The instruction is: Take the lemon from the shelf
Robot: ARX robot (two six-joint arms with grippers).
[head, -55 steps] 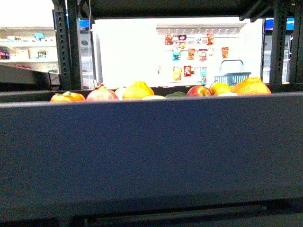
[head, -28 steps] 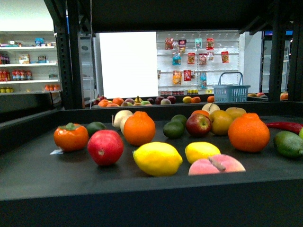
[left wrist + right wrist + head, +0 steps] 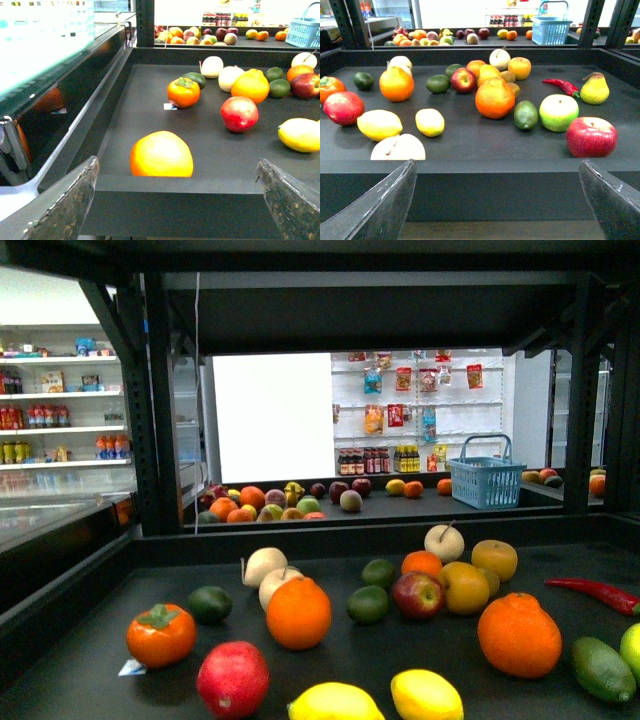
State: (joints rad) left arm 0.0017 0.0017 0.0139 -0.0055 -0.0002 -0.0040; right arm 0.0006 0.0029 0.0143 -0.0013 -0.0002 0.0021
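Observation:
The shelf's black lipped tray deck (image 3: 90, 660) holds many fruits. Two bright yellow lemons lie near its front edge, a larger one (image 3: 335, 702) and a smaller one (image 3: 426, 695). Both show in the right wrist view, larger (image 3: 379, 124) and smaller (image 3: 430, 122). One shows in the left wrist view (image 3: 300, 134). My left gripper (image 3: 176, 167) is open and empty, in front of the tray's front lip (image 3: 175, 205). My right gripper (image 3: 497, 165) is open and empty, also outside the front lip (image 3: 495, 185). Neither gripper shows in the front view.
A golden-orange round fruit (image 3: 161, 154) sits just behind the lip before my left gripper. A pale fruit (image 3: 398, 147), a red apple (image 3: 591, 136), a green apple (image 3: 558, 112), oranges (image 3: 519, 634) and a chilli (image 3: 598, 593) lie on the deck. A farther shelf holds a blue basket (image 3: 486, 480).
The front view has risen: a second ago the shelf's front panel filled it, now it looks down on the tray deck and fruit from above the lip.

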